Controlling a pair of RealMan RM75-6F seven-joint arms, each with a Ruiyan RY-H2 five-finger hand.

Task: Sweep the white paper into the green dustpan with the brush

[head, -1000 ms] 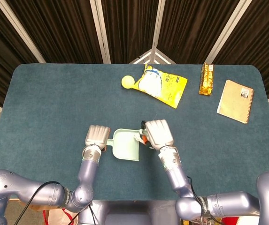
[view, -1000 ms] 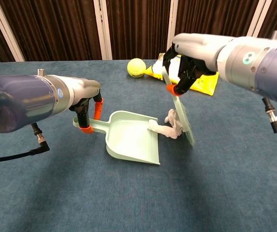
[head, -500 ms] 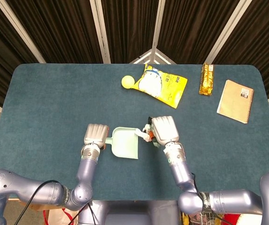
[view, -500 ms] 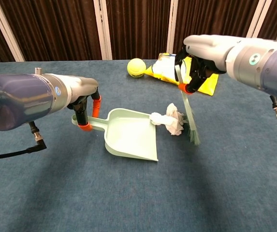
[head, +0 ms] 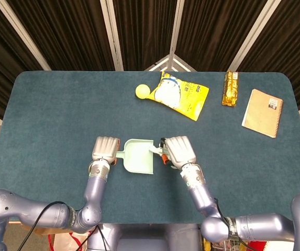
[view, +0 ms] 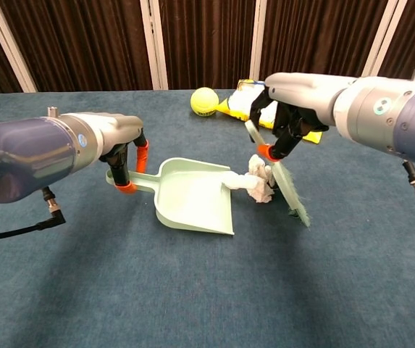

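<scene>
The green dustpan (view: 189, 198) (head: 139, 156) lies on the blue table with its mouth facing the robot's right. My left hand (view: 124, 156) (head: 106, 149) grips its handle. A crumpled white paper (view: 256, 185) (head: 154, 150) sits at the pan's right lip, partly on the edge. My right hand (view: 287, 119) (head: 178, 150) holds the pale green brush (view: 287, 185) tilted, its head down on the table just right of the paper.
A yellow ball (view: 205, 101) (head: 142, 92) and a yellow snack bag (head: 182, 95) lie behind the dustpan. A gold bar wrapper (head: 230, 88) and a tan notebook (head: 263, 112) sit at the far right.
The brush swung out to the right and came back in against the paper. The paper is still on the dustpan's lip. The dustpan shifted slightly.
</scene>
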